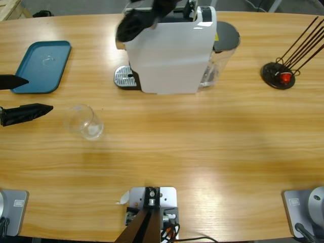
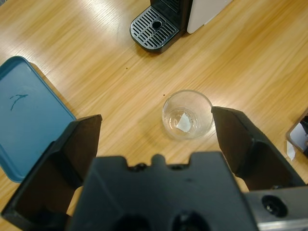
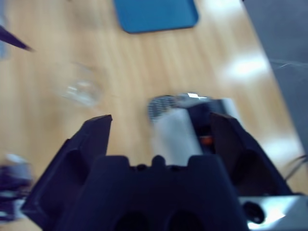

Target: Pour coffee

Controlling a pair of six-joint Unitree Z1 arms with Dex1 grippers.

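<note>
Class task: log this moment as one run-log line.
left end effector: open, near empty glass | right end effector: open, above coffee machine

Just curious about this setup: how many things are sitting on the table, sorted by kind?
Clear glass tumbler: 1
White coffee machine: 1
Blue tray: 1
Black wire capsule holder: 1
Red capsule in that holder: 1
Total: 5

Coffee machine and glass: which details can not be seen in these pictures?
- Coffee machine: in the high view an arm covers its top; the left wrist view's edge leaves only the drip tray and part of the body; the right wrist view blurs it.
- Glass: blurred in the right wrist view.
- Left end effector: its arm is cut off by the high view's edge.
</note>
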